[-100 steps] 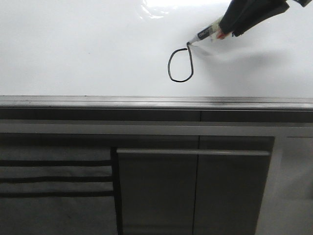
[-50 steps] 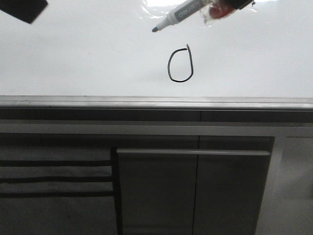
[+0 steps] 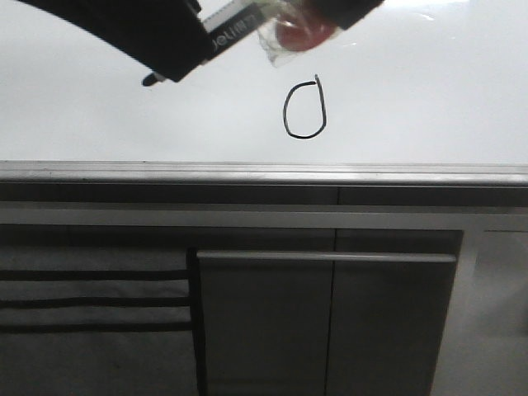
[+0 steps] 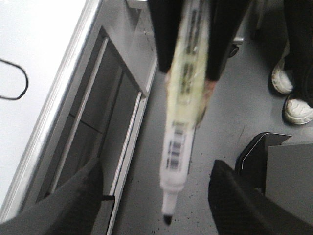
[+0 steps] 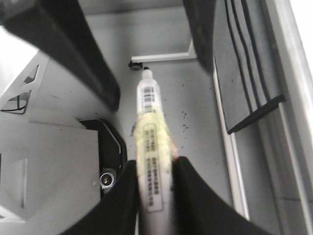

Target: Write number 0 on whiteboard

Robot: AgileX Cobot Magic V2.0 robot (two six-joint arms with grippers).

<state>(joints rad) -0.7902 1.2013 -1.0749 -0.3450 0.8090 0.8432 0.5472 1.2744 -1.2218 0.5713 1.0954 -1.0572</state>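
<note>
The number 0 [image 3: 304, 109] is a black oval loop with a short tail at its upper right, drawn on the glossy whiteboard [image 3: 429, 99]. Part of it shows in the left wrist view [image 4: 14, 81]. My right gripper [image 5: 155, 164] is shut on the body of a white marker [image 5: 149, 132] and holds it off the board, above and left of the 0. The marker [image 3: 235, 31] points left, with its black tip [image 3: 151, 80] uncapped. My left gripper [image 4: 157, 165] is open, and its fingers [image 4: 78, 200] straddle the marker's tip end [image 4: 167, 219] without touching it.
A grey metal rail [image 3: 264, 172] runs under the board, with dark grey cabinet panels [image 3: 330, 322] below it. On the floor are a person's white shoes [image 4: 296, 100], a black box-shaped base [image 4: 266, 156] and a wheeled frame [image 5: 161, 58].
The right gripper lifted the marker off the 0's tail and carried it left. The left gripper came in from the upper left and now straddles the marker's tip end.
</note>
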